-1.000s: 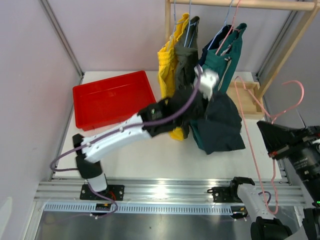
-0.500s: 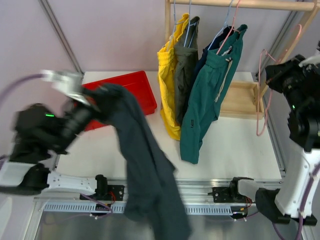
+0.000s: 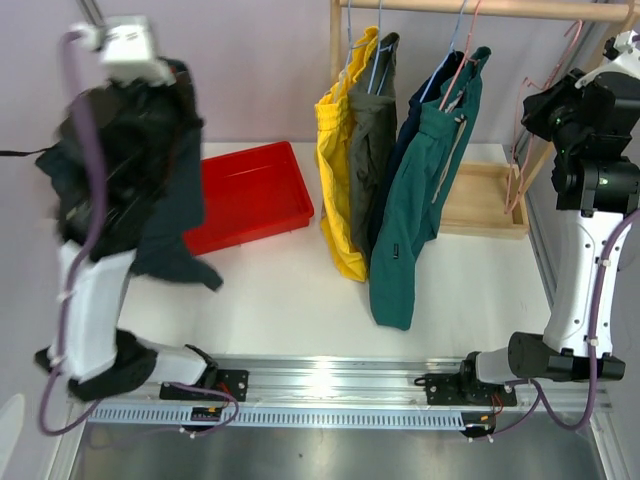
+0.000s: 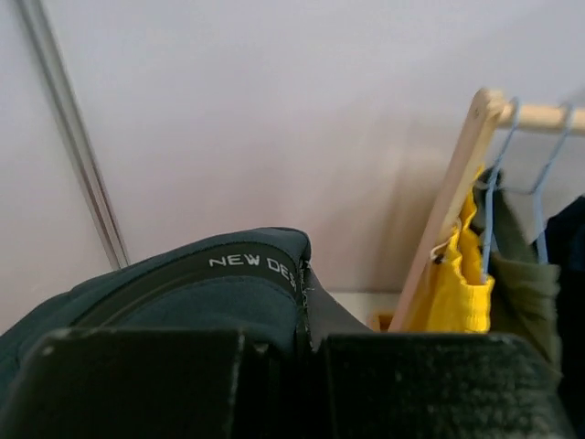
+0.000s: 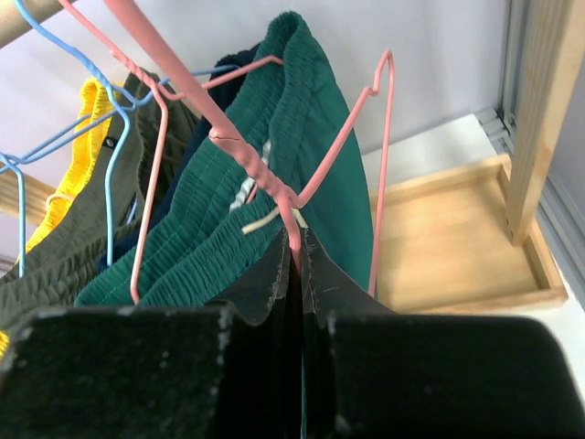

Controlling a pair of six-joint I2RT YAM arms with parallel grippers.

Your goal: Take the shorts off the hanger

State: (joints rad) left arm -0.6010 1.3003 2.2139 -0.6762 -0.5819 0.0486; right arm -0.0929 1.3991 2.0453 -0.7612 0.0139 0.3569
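My left gripper [image 3: 178,80] is raised high at the far left and shut on the waistband of the black shorts [image 3: 172,222], which hang down behind the arm. In the left wrist view the waistband [image 4: 228,274] is pinched between the shut jaws [image 4: 306,340]. My right gripper [image 3: 535,108] is raised at the right, shut on an empty pink hanger [image 3: 514,172]. In the right wrist view the hanger's wire just below the twisted neck [image 5: 260,169] sits in the shut jaws [image 5: 294,251]. Yellow [image 3: 338,150], olive-grey [image 3: 370,140], navy [image 3: 412,110] and teal green shorts [image 3: 420,190] hang on the wooden rail [image 3: 480,8].
A red bin [image 3: 250,195] sits on the table at the left, beside my left arm. A wooden tray [image 3: 485,200] lies at the rack's foot on the right. The rack's slanted post [image 3: 585,75] passes close to my right gripper.
My left arm has swung the black shorts from beside the rack up to the far left. My right gripper has carried the pink hanger slightly down and toward the rack.
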